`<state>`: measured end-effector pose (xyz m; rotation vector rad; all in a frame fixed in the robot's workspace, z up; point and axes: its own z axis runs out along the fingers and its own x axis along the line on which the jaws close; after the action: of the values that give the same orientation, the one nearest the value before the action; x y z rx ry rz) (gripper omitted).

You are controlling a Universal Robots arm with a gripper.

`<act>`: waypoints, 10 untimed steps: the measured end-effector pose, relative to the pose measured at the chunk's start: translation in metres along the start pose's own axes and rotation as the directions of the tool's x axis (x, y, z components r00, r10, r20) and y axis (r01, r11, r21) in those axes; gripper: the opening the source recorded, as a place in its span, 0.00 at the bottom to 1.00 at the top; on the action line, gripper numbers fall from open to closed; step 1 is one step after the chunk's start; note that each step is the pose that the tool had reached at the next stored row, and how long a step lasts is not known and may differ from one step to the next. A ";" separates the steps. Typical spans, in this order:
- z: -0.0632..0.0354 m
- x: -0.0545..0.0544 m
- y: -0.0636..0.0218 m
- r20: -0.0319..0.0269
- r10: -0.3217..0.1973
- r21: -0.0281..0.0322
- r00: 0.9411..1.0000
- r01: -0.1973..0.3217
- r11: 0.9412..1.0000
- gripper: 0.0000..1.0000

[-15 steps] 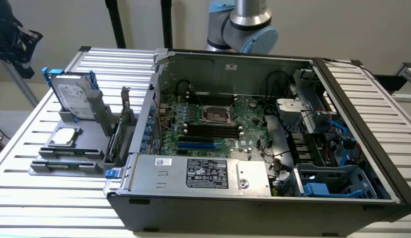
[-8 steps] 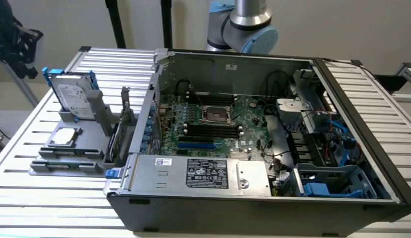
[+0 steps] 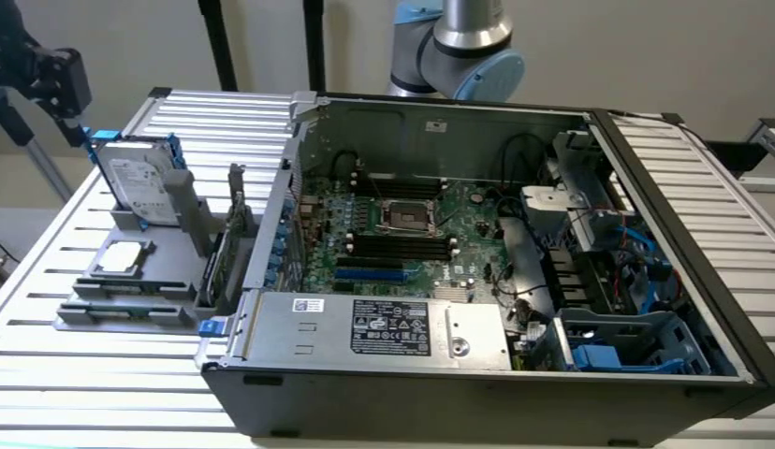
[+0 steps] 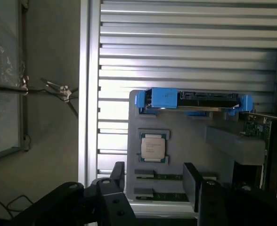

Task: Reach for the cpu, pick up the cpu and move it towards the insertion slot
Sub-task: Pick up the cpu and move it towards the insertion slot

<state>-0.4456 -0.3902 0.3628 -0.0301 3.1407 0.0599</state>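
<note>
The gripper [image 4: 155,182] is seen with its two fingers [image 4: 118,175] set apart and nothing between them. The cpu [image 4: 153,147] lies ahead of that gap, roughly in line with it and untouched, flat in the grey holder [image 4: 185,134]; being square, it offers no long axis. One cpu, one hard drive [image 4: 190,100] beyond it and one insertion slot [image 3: 409,216] are counted, the slot set farther off inside the case [image 3: 488,398], to the exterior view's right of the holder; how high the jaws hang above the cpu cannot be judged surely.

The cpu [image 4: 153,147] has a matt silvery metal top, the insertion slot [image 3: 408,216] a shiny metal frame.
</note>
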 end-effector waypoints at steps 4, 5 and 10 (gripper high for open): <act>0.0007 0.000 -0.0024 0.000 0.001 0.000 1.000 -0.001 1.000 0.70; 0.0012 -0.001 -0.0037 0.000 0.001 0.000 1.000 -0.001 1.000 0.77; 0.0093 -0.002 -0.0164 0.000 0.003 -0.001 1.000 -0.003 1.000 0.77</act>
<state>-0.4437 -0.4062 0.3529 -0.0258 3.1406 0.0611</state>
